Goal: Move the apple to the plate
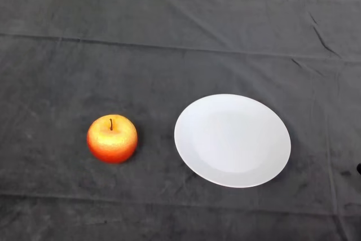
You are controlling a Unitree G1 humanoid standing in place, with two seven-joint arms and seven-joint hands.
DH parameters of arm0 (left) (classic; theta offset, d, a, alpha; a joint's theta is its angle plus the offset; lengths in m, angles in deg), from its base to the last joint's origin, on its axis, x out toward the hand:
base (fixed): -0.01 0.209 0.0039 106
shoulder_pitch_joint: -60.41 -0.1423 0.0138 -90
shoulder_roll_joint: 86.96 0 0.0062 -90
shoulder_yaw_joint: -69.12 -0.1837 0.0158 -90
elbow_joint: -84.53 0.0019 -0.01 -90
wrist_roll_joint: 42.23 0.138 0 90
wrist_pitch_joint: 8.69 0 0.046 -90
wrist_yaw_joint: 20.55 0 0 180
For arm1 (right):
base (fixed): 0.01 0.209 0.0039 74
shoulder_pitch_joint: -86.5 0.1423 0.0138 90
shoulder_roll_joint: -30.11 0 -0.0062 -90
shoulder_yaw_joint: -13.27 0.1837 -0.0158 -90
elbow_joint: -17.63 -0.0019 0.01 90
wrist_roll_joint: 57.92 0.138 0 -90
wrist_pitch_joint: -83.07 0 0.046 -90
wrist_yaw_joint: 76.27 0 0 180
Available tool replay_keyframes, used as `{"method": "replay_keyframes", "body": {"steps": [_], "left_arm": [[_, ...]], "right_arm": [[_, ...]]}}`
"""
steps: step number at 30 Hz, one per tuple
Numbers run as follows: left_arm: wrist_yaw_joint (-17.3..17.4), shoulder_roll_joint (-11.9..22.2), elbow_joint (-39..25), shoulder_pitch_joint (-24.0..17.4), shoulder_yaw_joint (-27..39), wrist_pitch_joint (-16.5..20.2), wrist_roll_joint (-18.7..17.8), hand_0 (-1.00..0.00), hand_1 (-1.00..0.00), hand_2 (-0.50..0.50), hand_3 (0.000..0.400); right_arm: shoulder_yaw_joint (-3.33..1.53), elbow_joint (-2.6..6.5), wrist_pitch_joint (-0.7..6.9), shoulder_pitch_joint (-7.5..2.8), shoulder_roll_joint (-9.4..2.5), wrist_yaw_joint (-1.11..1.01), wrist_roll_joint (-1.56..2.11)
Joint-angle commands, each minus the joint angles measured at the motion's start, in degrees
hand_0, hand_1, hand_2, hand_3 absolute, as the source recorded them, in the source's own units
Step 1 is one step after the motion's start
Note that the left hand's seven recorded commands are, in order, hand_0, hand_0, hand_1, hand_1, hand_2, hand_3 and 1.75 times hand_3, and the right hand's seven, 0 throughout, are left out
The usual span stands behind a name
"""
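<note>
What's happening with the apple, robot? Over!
Hand not in view. Apple upright on the cloth, left of the plate, not touching it. Plate bare. Nothing between them.

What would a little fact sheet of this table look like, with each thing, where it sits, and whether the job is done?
surface: table under a dark cloth
apple: red and yellow apple, upright with stem up, left of the plate, on the cloth
plate: white plate, round, nothing on it
apple and plate: apart, not touching
robot: no part in view
job: not yet done, the apple is off the plate
</note>
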Motion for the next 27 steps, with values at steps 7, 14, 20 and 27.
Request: {"method": "replay_keyframes", "body": {"steps": [7,14,20,27], "left_arm": [[0.4,-0.2,1.5,2.7,1.0,-2.5,2.4,0.00,0.00,0.00,0.000],[0.2,-0.2,1.1,3.4,0.7,-4.3,3.6,0.00,0.00,0.00,0.000],[-0.1,-0.3,0.7,4.0,0.0,-5.8,5.1,0.00,0.00,0.00,0.000],[-0.6,-0.4,-0.2,4.9,-1.0,-7.3,6.9,0.00,0.00,0.00,0.000]], "right_arm": [[0.45,3.82,5.27,-5.36,-4.10,0.14,0.92],[0.36,3.81,5.27,-5.35,-4.10,0.13,1.02],[0.29,3.81,5.27,-5.35,-4.10,0.12,1.09],[0.22,3.81,5.28,-5.35,-4.11,0.11,1.18]]}}
